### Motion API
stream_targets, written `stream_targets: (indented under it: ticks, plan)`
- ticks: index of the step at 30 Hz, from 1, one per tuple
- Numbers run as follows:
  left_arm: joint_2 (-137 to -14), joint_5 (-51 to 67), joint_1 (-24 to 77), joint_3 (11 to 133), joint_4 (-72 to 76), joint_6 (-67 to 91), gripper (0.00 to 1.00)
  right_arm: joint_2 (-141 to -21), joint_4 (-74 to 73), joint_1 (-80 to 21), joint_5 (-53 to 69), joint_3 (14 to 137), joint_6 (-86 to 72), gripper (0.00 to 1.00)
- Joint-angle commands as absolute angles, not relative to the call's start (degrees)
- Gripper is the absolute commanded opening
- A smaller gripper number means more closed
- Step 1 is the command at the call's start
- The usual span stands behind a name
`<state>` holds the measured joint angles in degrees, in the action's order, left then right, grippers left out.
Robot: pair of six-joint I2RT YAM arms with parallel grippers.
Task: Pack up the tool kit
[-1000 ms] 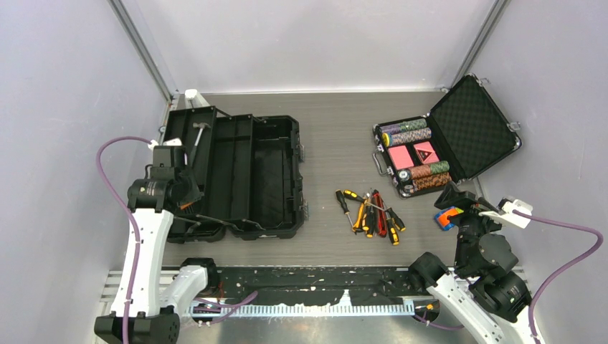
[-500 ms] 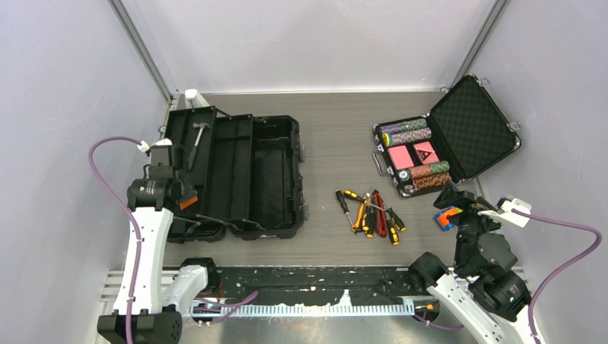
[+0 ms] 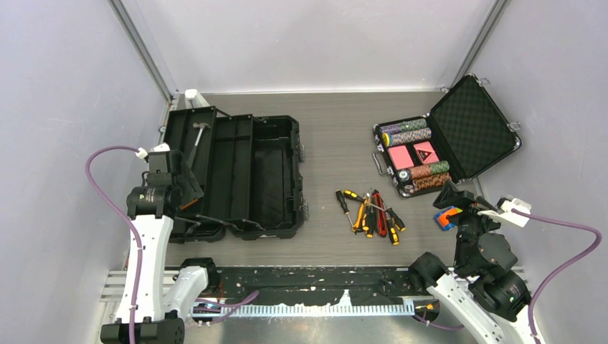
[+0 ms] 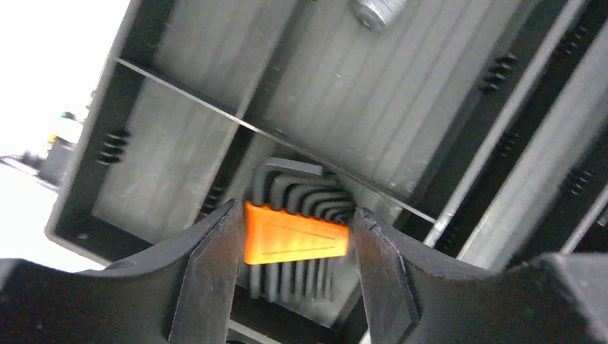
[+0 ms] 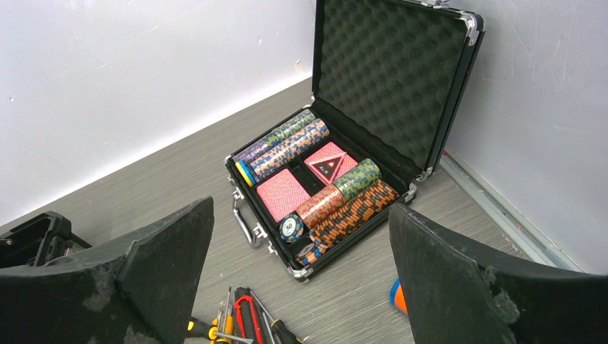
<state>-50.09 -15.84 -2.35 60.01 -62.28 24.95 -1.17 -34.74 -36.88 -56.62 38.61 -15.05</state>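
The toolbox (image 3: 269,179) lies open on the table; the left gripper (image 4: 295,211) hangs over the left-hand tray of the toolbox, at its near end, with a set of hex keys (image 4: 295,238) between its fingers. The jaws stand partly apart and flank the orange holder edge to edge; whether they pinch it or have let go I cannot tell. The keys look like stiff, dense steel, the holder like smooth plastic, so its flat sides seem the best place to grip.

The hammer (image 3: 196,140) lies in the same tray, farther back. Screwdrivers and pliers (image 3: 371,213) lie in a heap to the right of the toolbox; they are probably light and rigid but apt to roll, best taken across a handle. The right gripper (image 5: 301,211) waits farther right of the toolbox, jaws wide and empty.

Only the left wrist view shows the keys and the tray's dividers; the top view hides them under the arm. Only the right wrist view shows the poker chip case (image 5: 391,79) closely.
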Motion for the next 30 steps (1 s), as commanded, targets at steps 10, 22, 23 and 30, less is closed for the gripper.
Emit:
stream_targets:
  ticks: [10,22,23,30]
  plan:
    - [-47.1,1.9,-2.6,61.8,-64.3,33.3,0.51,-2.3,-32.5,-36.8,-56.6,38.5,-14.1,0.96]
    - [-43.6,-17.1,-2.6,61.1,-69.5,44.8,0.34,-1.8,-32.6,-36.8,-56.5,38.5,-14.1,0.96]
    - [-43.5,-17.6,-2.6,61.2,-69.6,45.8,0.35,-1.7,-32.5,-36.8,-56.5,38.5,-14.1,0.96]
    - [-43.7,-17.6,-2.7,63.2,-69.4,48.3,0.42,-1.3,-32.5,-36.8,-56.5,38.4,-14.1,0.96]
